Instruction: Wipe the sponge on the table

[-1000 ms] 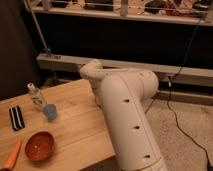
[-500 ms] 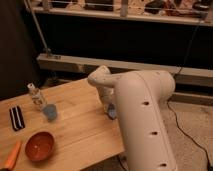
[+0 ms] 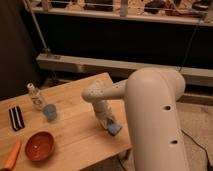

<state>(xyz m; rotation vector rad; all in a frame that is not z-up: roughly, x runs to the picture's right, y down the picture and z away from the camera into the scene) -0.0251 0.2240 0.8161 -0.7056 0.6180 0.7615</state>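
The sponge (image 3: 115, 129), a small light-blue block, rests on the light-brown wooden table (image 3: 75, 130) near its front right corner. My gripper (image 3: 109, 122) reaches down from the big white arm and is shut on the sponge, pressing it onto the tabletop. The arm's white wrist hides the top of the sponge.
An orange bowl (image 3: 40, 146) sits at the front left, with an orange stick-like thing (image 3: 12, 156) beside it at the edge. A small blue cup (image 3: 49, 112), a clear bottle (image 3: 35, 96) and a black-and-white striped item (image 3: 16, 118) stand on the left. The table's right edge is just past the sponge.
The arm has swung away to the right and now shows more of the table. The gripper has dragged the sponge toward the table's front edge.
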